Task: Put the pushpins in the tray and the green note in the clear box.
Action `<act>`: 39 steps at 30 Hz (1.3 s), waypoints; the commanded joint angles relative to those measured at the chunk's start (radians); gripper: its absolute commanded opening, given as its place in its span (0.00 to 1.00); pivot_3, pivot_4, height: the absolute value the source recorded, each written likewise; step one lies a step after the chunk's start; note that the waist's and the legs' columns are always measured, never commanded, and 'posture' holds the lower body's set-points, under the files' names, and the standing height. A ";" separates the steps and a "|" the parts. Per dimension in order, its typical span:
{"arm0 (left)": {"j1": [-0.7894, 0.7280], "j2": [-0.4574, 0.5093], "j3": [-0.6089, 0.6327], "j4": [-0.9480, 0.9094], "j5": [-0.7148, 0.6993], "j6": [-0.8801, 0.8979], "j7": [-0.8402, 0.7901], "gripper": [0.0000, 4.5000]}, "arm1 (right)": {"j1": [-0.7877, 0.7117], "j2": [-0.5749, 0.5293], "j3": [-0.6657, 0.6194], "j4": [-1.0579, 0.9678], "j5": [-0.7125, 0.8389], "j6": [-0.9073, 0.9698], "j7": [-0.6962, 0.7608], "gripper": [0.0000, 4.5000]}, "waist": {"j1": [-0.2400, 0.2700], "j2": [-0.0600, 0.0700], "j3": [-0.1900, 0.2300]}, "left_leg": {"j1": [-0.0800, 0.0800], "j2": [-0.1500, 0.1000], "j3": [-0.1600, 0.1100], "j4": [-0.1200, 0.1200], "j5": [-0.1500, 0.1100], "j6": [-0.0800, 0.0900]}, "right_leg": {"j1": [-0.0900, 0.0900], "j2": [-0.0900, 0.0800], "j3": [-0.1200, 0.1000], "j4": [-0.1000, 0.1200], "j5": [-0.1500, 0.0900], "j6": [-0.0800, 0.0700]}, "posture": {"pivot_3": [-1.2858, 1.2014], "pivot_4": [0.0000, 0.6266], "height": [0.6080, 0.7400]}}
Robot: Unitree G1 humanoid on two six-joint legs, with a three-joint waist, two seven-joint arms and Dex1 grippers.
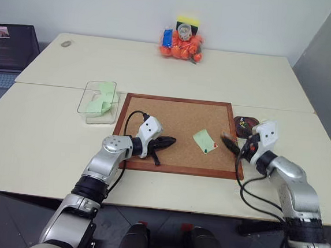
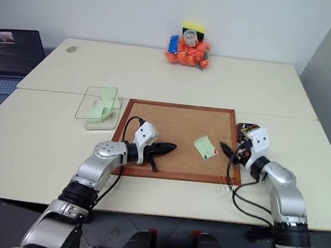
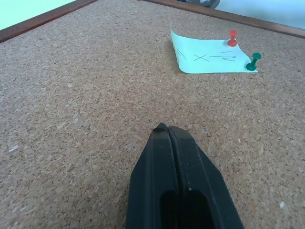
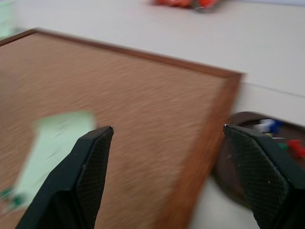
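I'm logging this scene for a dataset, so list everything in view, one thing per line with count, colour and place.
Wood-framed cork board: one, brown, table centre.
Pale green paper note: one, on the cork board, toward its right side.
Plastic-headed pushpins: two, red and green, stuck through the note's edge.
Clear plastic box: one, transparent, left of the board, green slips inside.
Dark reddish-brown tray: one, right of the board, small coloured pins inside.
Orange bag of objects: one, table's far edge.
Laptop: one, dark, far left.
Cream table: under everything.
Left gripper: black, shut, over the board.
Right gripper: black, open, at the board's right edge.
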 commanded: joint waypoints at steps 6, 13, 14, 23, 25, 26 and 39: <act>-0.003 -0.018 -0.019 0.031 0.031 -0.001 0.020 0.00 | -0.008 0.051 0.114 0.044 -0.074 -0.134 0.031 0.87 | 0.001 0.000 0.000 | 0.000 0.000 0.000 0.000 0.000 0.000 | 0.000 0.000 0.000 0.000 0.000 0.000 | 0.52 0.24 1.00; 0.005 -0.004 -0.010 0.024 0.031 0.003 0.018 0.00 | -0.051 0.094 0.079 0.127 -0.070 -0.162 -0.007 0.87 | 0.004 0.000 0.000 | 0.000 0.000 0.000 0.000 0.000 0.000 | 0.000 0.000 0.000 0.000 0.000 0.001 | 0.52 0.24 1.00; 0.005 -0.004 -0.010 0.024 0.031 0.003 0.019 0.00 | -0.052 0.095 0.075 0.132 -0.066 -0.165 -0.008 0.87 | 0.004 0.000 0.000 | 0.000 -0.001 0.000 0.000 0.000 0.000 | 0.000 0.000 0.000 0.000 0.000 0.001 | 0.52 0.24 1.00; 0.014 -0.003 -0.010 0.010 0.030 0.011 0.020 0.00 | -0.058 0.099 0.052 0.148 -0.066 -0.154 -0.025 0.87 | 0.003 0.000 0.000 | 0.000 0.000 0.000 0.000 0.000 0.000 | 0.000 0.000 0.000 0.000 0.000 0.001 | 0.52 0.24 1.00; 0.011 -0.003 -0.011 0.012 0.030 0.010 0.020 0.00 | -0.057 0.096 0.062 0.154 -0.079 -0.161 -0.022 0.87 | 0.003 0.000 0.000 | 0.000 0.000 0.000 0.000 0.000 0.000 | 0.000 0.000 0.000 0.000 0.000 0.001 | 0.52 0.24 1.00; 0.008 -0.004 -0.012 0.014 0.031 0.010 0.020 0.00 | -0.056 0.093 0.067 0.156 -0.088 -0.162 -0.025 0.87 | 0.003 0.000 0.000 | 0.000 0.000 0.000 0.000 0.000 0.000 | 0.000 0.000 0.000 0.000 0.000 0.000 | 0.52 0.24 1.00; 0.002 -0.007 -0.019 0.018 0.036 0.004 0.015 0.00 | -0.057 0.104 0.084 0.188 -0.138 -0.194 -0.049 0.42 | 0.003 0.000 0.000 | 0.000 0.000 0.000 0.000 0.000 0.000 | 0.000 0.000 0.000 0.000 0.000 0.001 | 0.52 0.24 1.00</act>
